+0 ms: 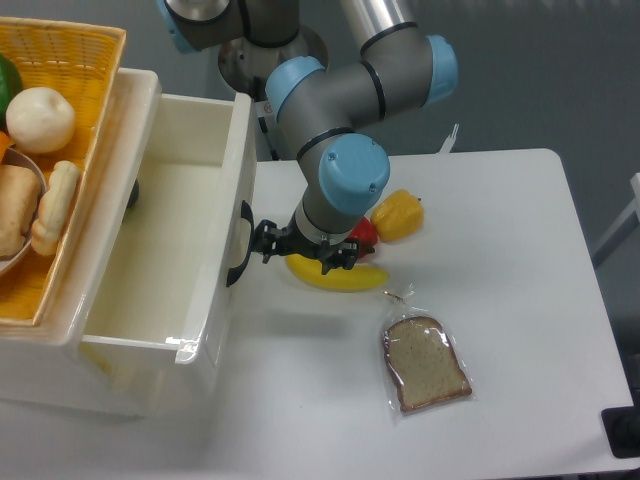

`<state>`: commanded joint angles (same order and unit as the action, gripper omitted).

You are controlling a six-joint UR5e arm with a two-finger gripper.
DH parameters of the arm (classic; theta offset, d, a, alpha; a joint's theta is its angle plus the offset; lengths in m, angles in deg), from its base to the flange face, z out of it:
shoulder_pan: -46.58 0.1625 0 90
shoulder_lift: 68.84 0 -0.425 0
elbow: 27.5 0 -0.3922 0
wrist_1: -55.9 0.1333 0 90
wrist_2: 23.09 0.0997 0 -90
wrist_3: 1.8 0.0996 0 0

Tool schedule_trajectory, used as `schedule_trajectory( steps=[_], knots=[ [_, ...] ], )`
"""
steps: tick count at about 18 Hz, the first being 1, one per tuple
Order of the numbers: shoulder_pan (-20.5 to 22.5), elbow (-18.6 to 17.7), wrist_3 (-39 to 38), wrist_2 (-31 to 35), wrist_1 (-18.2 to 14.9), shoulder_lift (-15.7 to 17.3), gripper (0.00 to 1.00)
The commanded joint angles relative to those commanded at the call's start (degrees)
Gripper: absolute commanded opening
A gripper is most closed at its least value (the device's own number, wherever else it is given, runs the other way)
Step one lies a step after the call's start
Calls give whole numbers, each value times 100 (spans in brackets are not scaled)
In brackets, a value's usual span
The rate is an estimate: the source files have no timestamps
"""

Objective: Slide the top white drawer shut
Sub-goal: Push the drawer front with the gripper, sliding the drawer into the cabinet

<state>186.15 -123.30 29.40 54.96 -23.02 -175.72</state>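
The top white drawer [232,170] stands pulled out to the right of the cabinet, a deep cream-white box with a dark object inside, at its left edge. Its black curved handle [240,250] is on the front face. My gripper [305,253] points down just right of that front, open, with nothing between its fingers. Its left finger [263,243] reaches the handle and looks to be touching the drawer front.
A banana [348,279] lies under the gripper, with a red item [366,230] and a yellow pepper [400,213] behind it. Bagged bread [427,363] lies nearer the front. A wicker basket [70,62] of food sits on the cabinet.
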Motion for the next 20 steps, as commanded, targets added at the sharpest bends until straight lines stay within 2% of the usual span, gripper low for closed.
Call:
schedule_trajectory(
  steps=[20],
  knots=[
    [-562, 0, -17, -70, 61, 185, 100]
  ],
)
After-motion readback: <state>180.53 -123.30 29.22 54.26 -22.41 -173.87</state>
